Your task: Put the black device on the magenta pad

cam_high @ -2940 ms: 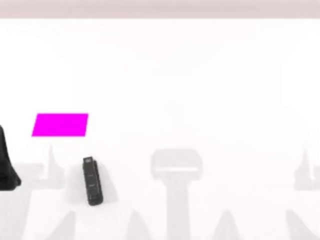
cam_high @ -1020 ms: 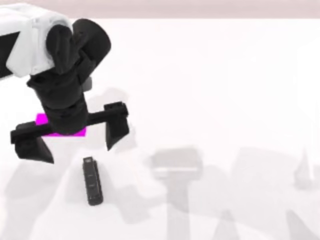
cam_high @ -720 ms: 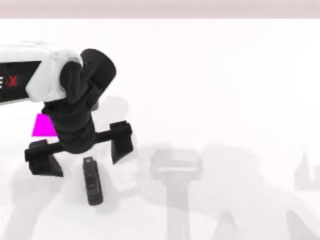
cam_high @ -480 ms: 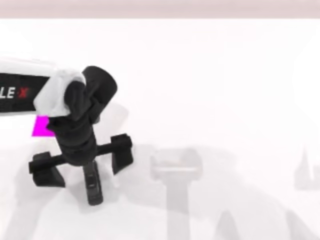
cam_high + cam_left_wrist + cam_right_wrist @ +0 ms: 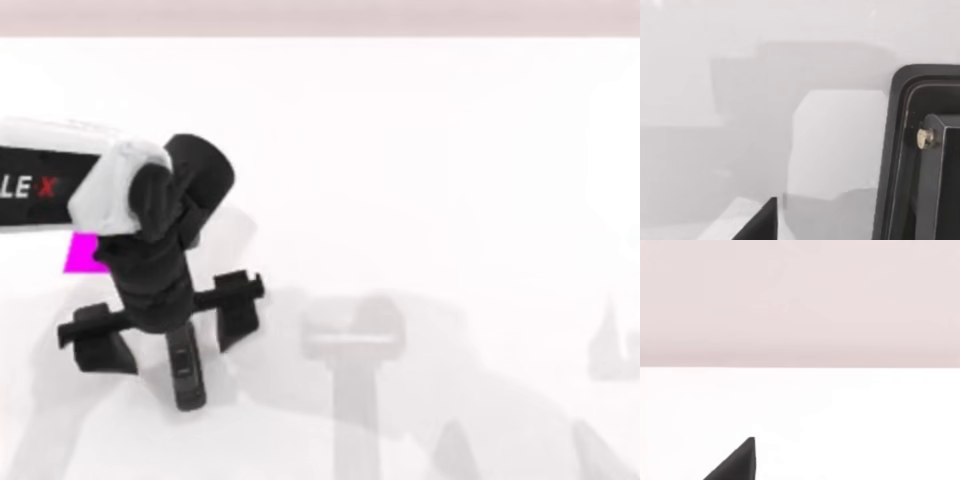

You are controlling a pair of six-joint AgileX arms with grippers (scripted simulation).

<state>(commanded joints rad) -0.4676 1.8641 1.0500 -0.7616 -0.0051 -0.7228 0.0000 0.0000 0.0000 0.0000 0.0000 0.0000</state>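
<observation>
The black device (image 5: 186, 378) lies lengthwise on the white table near the front left; its far end is hidden under my left wrist. My left gripper (image 5: 165, 345) hangs open over it, one finger (image 5: 97, 347) to its left and the other (image 5: 237, 309) to its right, neither touching. The left wrist view shows a black framed body with a brass stud, the device (image 5: 925, 165), beside one fingertip (image 5: 760, 225). The magenta pad (image 5: 80, 252) shows only as a sliver behind the left arm. A dark corner of my right gripper (image 5: 737, 465) appears in the right wrist view only.
The white left forearm (image 5: 45, 190) crosses above the pad from the left edge. Grey shadows of both arms fall across the front of the table (image 5: 400, 200). A pale wall band (image 5: 320, 15) runs along the far edge.
My left arm swung in from the left edge, passed over the pad and came toward the front until its open fingers straddle the device. The device and the pad have not moved.
</observation>
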